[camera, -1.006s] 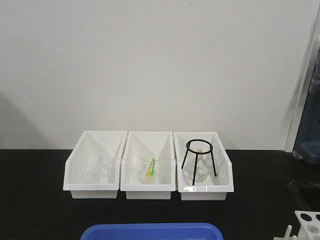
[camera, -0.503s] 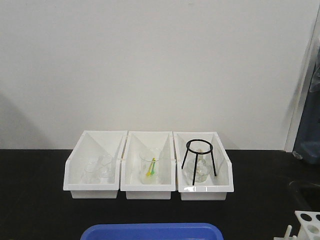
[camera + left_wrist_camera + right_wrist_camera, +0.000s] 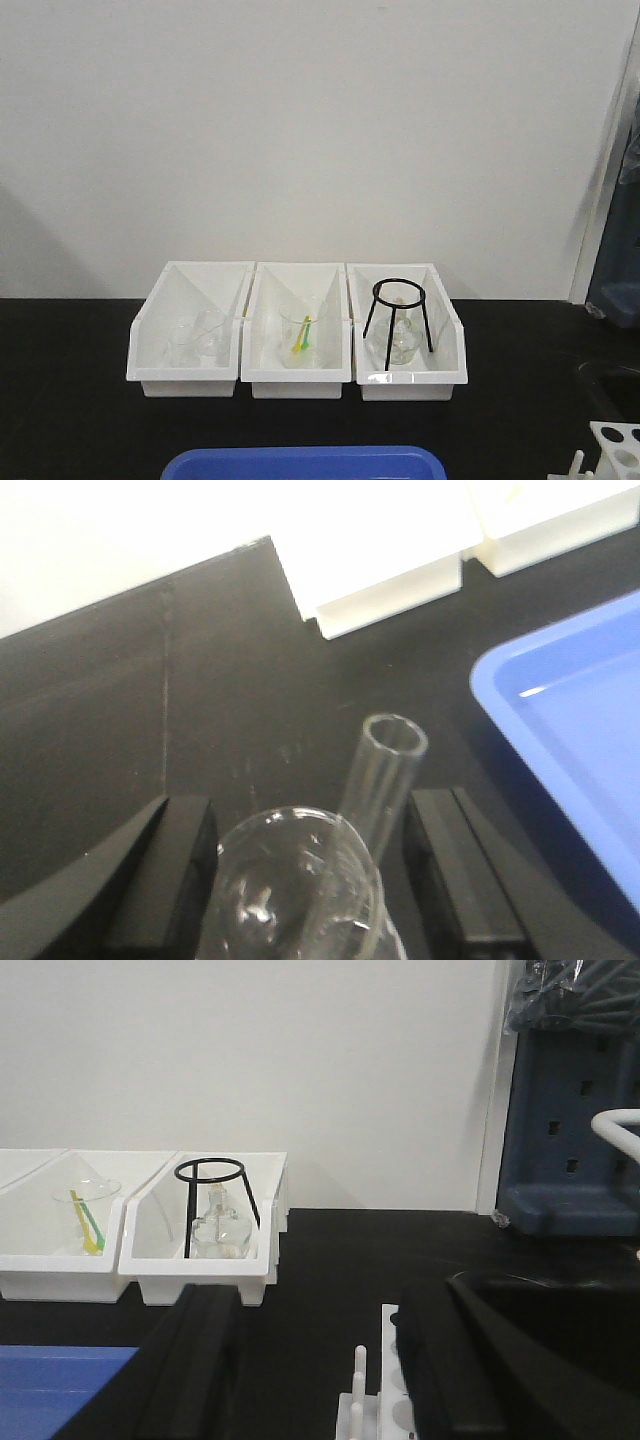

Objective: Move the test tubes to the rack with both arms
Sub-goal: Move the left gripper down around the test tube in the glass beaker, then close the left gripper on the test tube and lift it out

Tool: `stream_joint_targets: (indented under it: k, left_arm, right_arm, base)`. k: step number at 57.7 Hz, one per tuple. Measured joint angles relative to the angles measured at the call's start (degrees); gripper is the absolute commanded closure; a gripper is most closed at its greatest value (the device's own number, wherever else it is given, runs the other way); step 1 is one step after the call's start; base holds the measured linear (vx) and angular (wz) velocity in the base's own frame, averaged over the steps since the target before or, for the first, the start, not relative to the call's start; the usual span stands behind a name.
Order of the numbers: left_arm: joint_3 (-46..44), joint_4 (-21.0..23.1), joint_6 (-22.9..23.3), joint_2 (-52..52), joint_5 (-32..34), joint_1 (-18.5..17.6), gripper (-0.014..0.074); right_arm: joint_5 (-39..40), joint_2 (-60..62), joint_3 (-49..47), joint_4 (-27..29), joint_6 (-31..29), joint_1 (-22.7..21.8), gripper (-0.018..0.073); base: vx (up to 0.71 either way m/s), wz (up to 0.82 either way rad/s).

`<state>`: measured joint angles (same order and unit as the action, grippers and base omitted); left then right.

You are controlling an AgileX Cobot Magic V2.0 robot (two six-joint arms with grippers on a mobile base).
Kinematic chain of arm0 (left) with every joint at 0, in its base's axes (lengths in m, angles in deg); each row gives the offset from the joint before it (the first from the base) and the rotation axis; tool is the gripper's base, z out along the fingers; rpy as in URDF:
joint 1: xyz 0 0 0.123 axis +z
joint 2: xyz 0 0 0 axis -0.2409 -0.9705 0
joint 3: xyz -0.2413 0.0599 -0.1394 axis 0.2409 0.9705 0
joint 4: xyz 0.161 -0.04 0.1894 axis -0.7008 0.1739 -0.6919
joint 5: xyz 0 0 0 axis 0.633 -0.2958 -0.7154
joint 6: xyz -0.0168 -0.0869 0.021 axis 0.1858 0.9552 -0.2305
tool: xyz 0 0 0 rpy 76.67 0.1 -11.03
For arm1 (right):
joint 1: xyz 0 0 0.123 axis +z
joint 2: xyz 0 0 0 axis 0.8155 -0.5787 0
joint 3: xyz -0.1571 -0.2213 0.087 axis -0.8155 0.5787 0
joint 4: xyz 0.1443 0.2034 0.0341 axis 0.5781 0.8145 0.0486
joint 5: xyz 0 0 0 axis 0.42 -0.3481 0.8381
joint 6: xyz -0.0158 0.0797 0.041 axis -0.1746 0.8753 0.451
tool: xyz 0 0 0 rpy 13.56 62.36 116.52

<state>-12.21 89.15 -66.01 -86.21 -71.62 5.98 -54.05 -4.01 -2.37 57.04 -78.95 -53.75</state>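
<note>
One clear test tube was clamped in the left hand [image 3: 310,805], low centre of its wrist view, over the black tabletop [image 3: 150,700], blue tray [image 3: 570,730] at right, white rack [image 3: 390,1410] stood at lower centre of the other wrist view, right hand [image 3: 318,1310] spread wide open.

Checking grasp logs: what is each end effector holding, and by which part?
Left end effector: one clear test tube stands between its fingers, open mouth up; the contact is out of frame. Right end effector: nothing held.
</note>
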Motion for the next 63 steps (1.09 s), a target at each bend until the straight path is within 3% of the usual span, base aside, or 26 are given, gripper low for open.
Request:
stream_joint_targets:
  k: [23,40,52,63]
  left_arm:
    - [0.0,0.0,0.6,-9.0,4.5,0.0,0.0066]
    - [0.0,-1.4,0.7,-9.2,8.1,-3.4,0.0066]
    - [0.0,-1.4,0.7,-10.4,13.4,-3.5,0.0066]
    - [0.0,-1.4,1.2,-17.5,19.0,-3.5,0.0066]
  right_arm:
    - [-0.2,0.0,0.0,0.0,0.0,0.0,0.0127]
    - [-0.8,0.0,0.0,0.0,0.0,0.0,0.0127]
    - [-0.8,0.0,0.0,0.0,0.0,0.0,0.0127]
    - [-0.8,0.0,0.0,0.0,0.0,0.0,0.0127]
  base:
    - [0.0,0.0]
    - [0.0,0.0]
    - [0.0,0.0]
    - [0.0,0.0]
